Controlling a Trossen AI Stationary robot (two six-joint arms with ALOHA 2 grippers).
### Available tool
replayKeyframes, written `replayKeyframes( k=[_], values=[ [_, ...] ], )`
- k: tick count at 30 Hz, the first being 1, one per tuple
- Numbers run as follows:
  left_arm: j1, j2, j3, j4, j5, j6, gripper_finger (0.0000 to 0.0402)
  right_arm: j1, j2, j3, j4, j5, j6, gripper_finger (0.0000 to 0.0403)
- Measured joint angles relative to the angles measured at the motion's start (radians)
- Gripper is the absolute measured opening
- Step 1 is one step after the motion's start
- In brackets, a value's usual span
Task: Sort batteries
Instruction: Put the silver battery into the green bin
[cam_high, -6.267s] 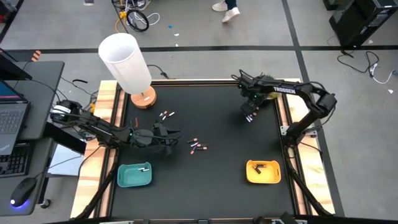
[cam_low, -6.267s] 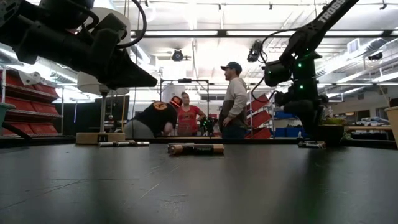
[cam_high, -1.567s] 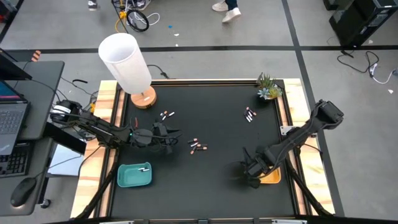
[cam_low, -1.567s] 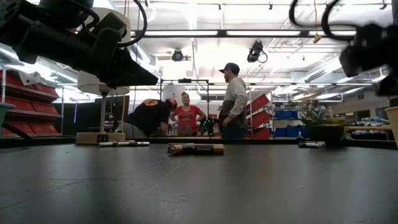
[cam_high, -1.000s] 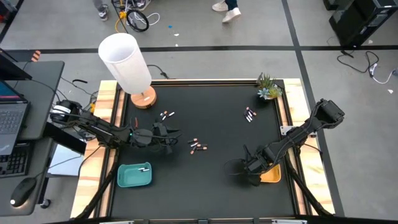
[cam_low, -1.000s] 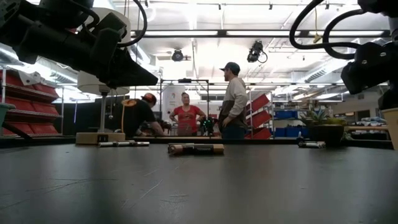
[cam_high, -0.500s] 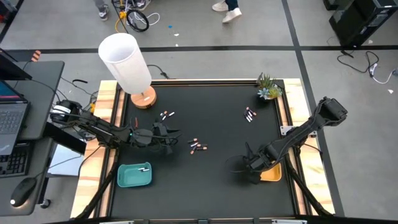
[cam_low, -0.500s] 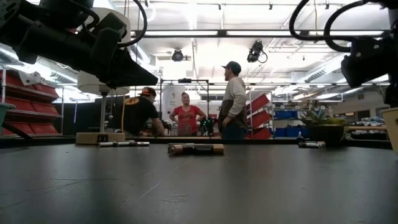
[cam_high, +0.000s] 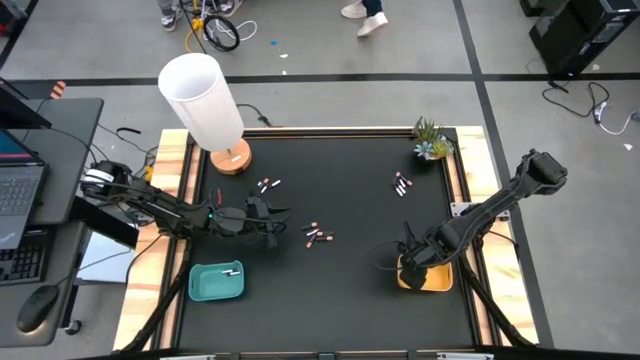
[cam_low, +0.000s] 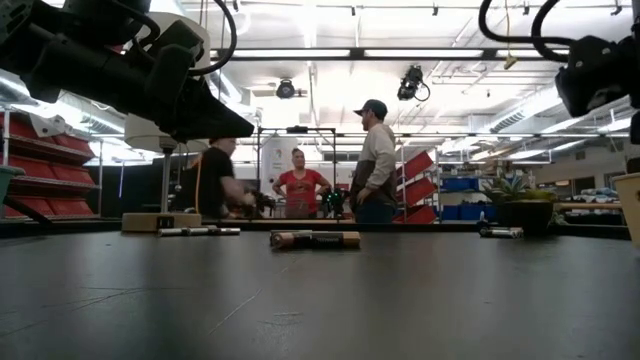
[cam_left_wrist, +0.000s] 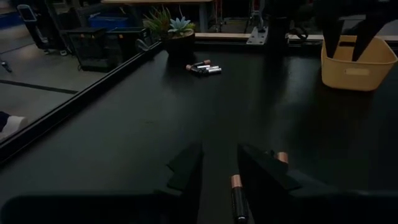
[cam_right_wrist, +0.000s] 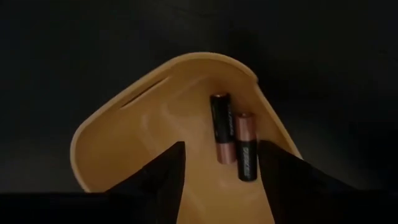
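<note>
Batteries are found in five places on the black bench (cam_high: 340, 290). Nearest the front edge, toward the left corner, a teal tray (cam_high: 216, 282) holds two pale batteries (cam_high: 232, 271). Toward the front right corner, a yellow tray (cam_high: 436, 281) holds two dark batteries (cam_right_wrist: 235, 138) with copper ends, lying side by side and touching.

The right gripper (cam_right_wrist: 221, 163) is positioned directly above the yellow tray. Its fingers (cam_right_wrist: 166, 171) are spread apart and nothing is held between them.

The left gripper (cam_left_wrist: 217, 168) is located near the left edge, at mid-depth, low over the bench. Its fingers (cam_left_wrist: 186, 168) are parted with a narrow gap and grasp nothing. A copper-ended battery (cam_left_wrist: 238, 199) lies on the bench just beside one finger.

A loose group of batteries (cam_high: 317, 235) lies near the bench centre, just beyond the left gripper. A second group (cam_high: 266, 185) lies farther back, near the lamp base (cam_high: 231, 158) at the back left corner. A third group (cam_high: 402, 184) lies toward the right edge, near the potted plant (cam_high: 431, 140) at the back right corner.

People (cam_low: 375, 160) are seen standing in the room beyond the bench.
</note>
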Motion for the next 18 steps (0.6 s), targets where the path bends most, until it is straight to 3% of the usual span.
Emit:
replayKeyframes(
  k=[5, 10, 14, 18],
  values=[
    [0.0, 0.0, 0.0, 0.0, 0.0, 0.0, 0.0117, 0.0, -0.068, 0.006, -0.065, 0.028, 0.038, 0.0192],
    [0.0, 0.0, 0.0, 0.0, 0.0, 0.0, 0.0117, 0.0, -0.103, 0.084, -0.223, 0.127, 0.038, 0.0186],
    [0.0, 0.0, 0.0, 0.0, 0.0, -0.011, 0.0117, -0.01, -0.105, 0.162, -0.318, 0.247, 0.002, 0.0181],
    [0.0, 0.0, 0.0, 0.0, 0.0, -0.031, 0.0117, -0.038, -0.105, 0.193, -0.267, 0.427, -0.138, 0.0176]
  ],
)
